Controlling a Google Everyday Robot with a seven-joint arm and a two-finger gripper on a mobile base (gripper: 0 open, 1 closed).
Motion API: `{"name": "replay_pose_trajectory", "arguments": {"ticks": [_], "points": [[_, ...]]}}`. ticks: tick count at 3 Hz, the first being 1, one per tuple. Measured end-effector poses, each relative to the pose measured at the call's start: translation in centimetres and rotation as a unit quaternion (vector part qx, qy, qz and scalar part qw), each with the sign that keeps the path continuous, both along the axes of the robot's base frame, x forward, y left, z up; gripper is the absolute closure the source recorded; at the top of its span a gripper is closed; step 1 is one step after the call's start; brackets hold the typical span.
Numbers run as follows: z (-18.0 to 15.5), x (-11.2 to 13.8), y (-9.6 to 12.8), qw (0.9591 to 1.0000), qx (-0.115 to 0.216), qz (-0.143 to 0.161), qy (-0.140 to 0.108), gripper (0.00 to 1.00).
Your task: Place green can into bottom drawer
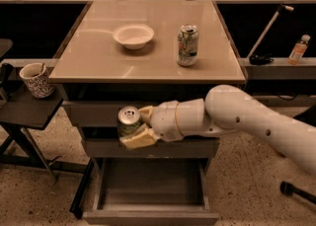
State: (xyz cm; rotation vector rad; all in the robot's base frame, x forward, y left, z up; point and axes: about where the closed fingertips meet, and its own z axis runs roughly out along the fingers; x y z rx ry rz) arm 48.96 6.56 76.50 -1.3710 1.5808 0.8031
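Observation:
My gripper (136,126) is shut on the green can (129,121), a dark green can with a silver top, held upright in front of the two upper drawers. The white arm reaches in from the right. The bottom drawer (150,215) is pulled open below the can; its grey tray shows nothing inside. The can hangs above the drawer's left half, well clear of its floor.
A paler white-and-green can (187,45) and a white bowl (133,35) stand on the cabinet top (98,62). A patterned mug (37,80) sits on a dark side table at left. An orange bottle (298,49) stands at far right.

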Motion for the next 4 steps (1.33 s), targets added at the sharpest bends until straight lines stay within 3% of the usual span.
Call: {"name": "replay_pose_trajectory", "arguments": {"ticks": [1, 2, 3, 4], "points": [[-2.5, -0.4, -0.3, 0.9994, -0.017, -0.001, 0.03, 1.0], [-3.5, -0.6, -0.1, 0.9994, -0.024, -0.01, 0.021, 1.0], [-10.2, -2.9, -0.1, 0.9991, -0.028, -0.019, 0.024, 1.0], [-21.9, -6.7, 0.1, 0.9971, -0.054, -0.018, 0.049, 1.0]]}}
